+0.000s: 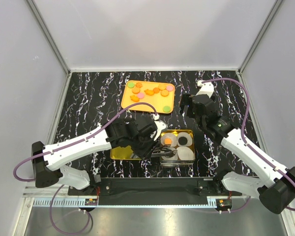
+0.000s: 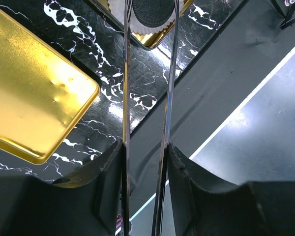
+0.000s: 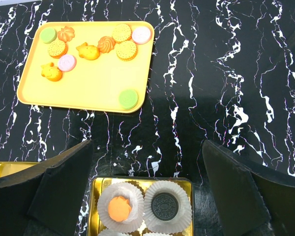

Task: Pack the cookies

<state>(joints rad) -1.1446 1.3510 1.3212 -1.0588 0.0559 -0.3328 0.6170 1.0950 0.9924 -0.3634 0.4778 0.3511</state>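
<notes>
The left end effector sits over the gold tin beside a black cookie. I cannot tell if it grips anything. The right end effector hovers wide open near the yellow tray.

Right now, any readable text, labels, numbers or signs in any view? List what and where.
None readable in any view.
Embossing on the black sandwich cookie: too small to read.
Tick marks on the graduated strip at the table's near edge: no legible numbers.
Nothing printed on the gold tin lid or the orange tray.
</notes>
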